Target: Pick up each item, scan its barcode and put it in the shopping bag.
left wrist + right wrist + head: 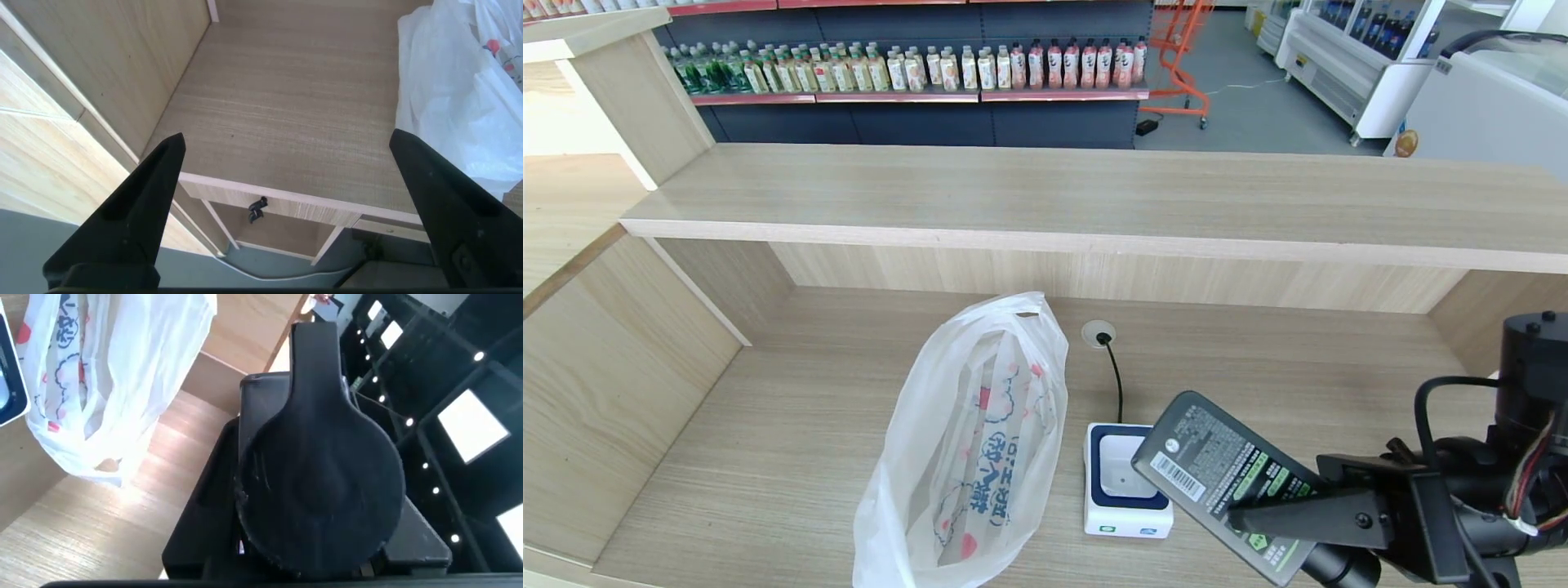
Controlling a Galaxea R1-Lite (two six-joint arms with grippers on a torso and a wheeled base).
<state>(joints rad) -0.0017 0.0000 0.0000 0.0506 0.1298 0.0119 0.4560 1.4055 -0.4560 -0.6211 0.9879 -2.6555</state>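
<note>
— Wooden surface, bag lying just beside the scanner. Where's the pack?
— Right claw pinches it, pack tilted, barcode up, by the scanner's right edge. Left claw hangs spread wide.

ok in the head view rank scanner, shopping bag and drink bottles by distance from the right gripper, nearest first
1. scanner, on the counter beside the right gripper holding the dark pack
2. shopping bag, left of the scanner
3. drink bottles, on the far shelf behind the counter
</note>
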